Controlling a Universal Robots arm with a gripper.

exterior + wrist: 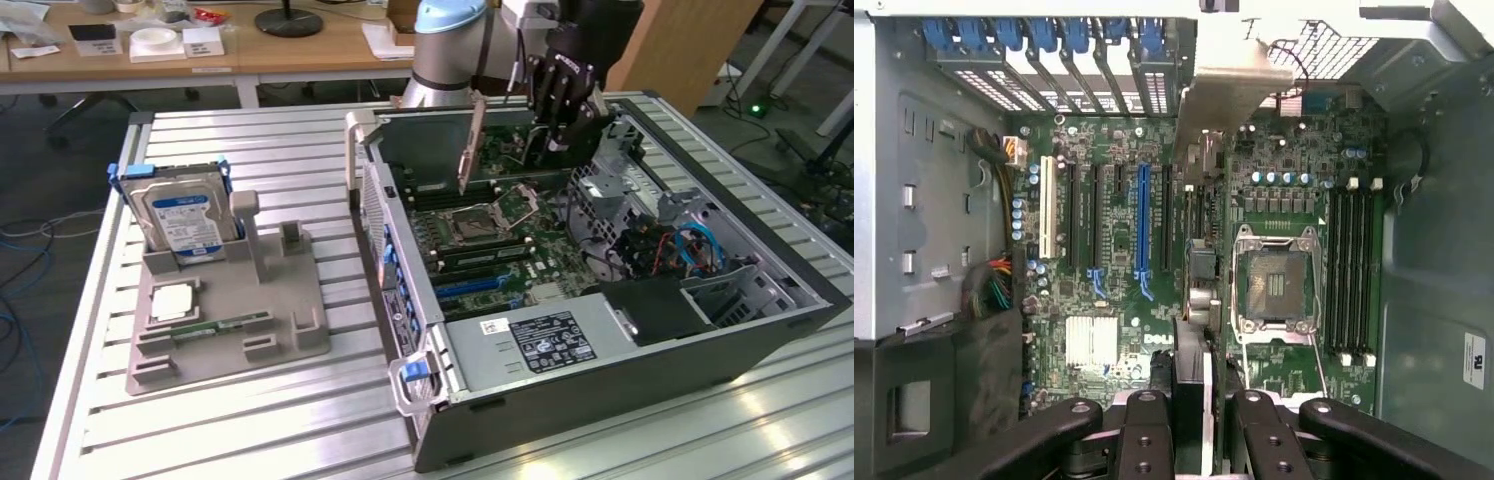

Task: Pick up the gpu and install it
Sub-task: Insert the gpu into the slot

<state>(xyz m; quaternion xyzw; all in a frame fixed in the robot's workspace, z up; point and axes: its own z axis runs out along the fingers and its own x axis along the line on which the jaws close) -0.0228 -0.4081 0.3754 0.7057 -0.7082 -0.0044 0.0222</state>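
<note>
At the exterior view's left, on the counter (267, 430), a grey tray (287, 345) with the hard drive (180, 220) upright; further right, the open computer case (641, 370). Pick-up done, install apparently not: gpu (470, 150) held on edge inside the case, above the motherboard (1114, 250) and its slots, seemingly not seated. Claw (567, 125) narrowed and clamped on the card's upper edge.

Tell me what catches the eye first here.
The open computer case dominates the exterior view's right, its green motherboard exposed. Over its far end the gripper is shut on the gpu, held upright above the board. On the exterior view's left, a blue-labelled hard drive stands in a grey holder.
</note>
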